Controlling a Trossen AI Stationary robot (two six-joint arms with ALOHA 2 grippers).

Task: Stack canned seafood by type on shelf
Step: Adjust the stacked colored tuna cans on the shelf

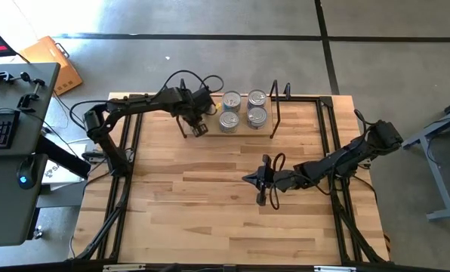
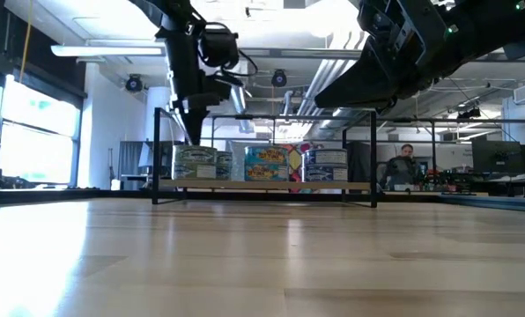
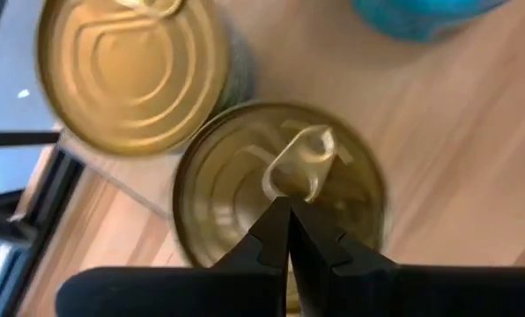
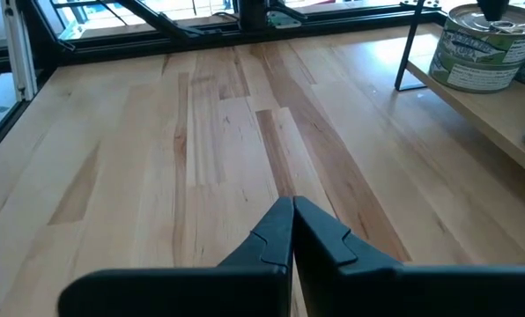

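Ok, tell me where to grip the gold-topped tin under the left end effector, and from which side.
Take the gold-topped tin across its round side wall, straight down from above: it stands upright, pull tab up. Keep clear of the side where the neighbouring tin crowds it. The left end effector is shut; open first.

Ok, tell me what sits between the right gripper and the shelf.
Nothing: in the high view only bare table separates the shut right gripper from the shelf; the right wrist view shows the same.
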